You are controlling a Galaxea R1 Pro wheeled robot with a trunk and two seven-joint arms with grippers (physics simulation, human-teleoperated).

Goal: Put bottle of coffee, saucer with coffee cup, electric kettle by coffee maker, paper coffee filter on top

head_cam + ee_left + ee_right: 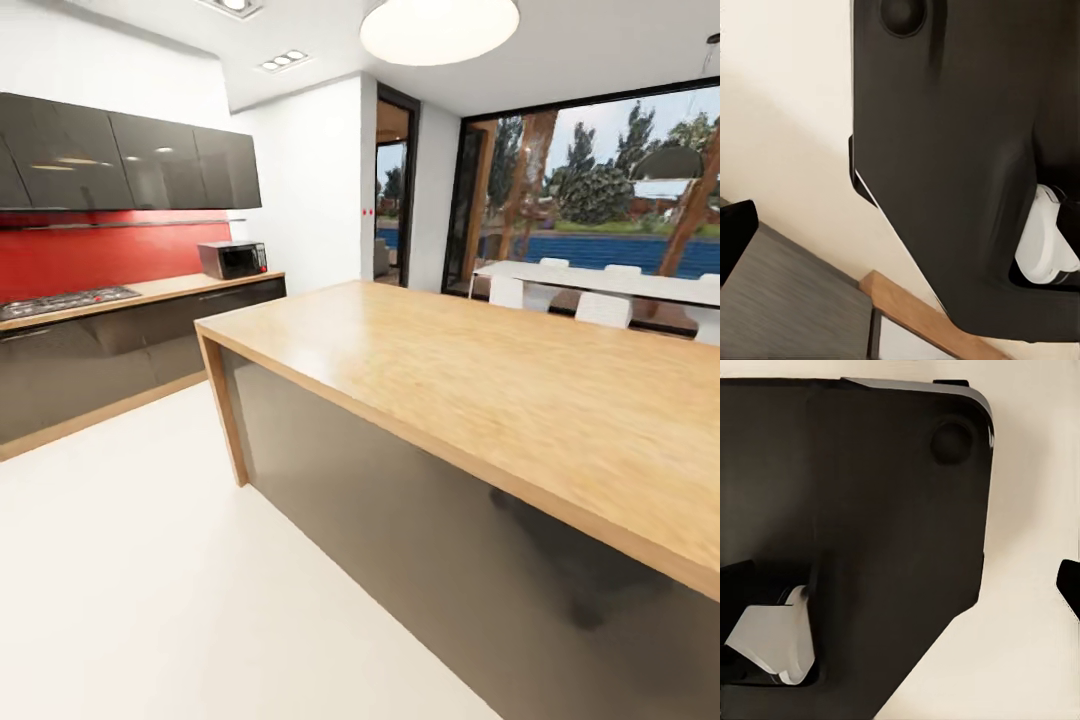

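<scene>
None of the coffee things are in front of you; the wooden island (480, 370) runs across your right, and a far counter (150, 290) with a hob (65, 300) and microwave (232, 259) lies ahead-left, so I'd judge you must drive on to find the station; neither arm is nearer anything; both wrist cameras look at the robot's dark base (945, 150) over pale floor (787, 112); whether either gripper is clenched or released, I cannot tell.
</scene>
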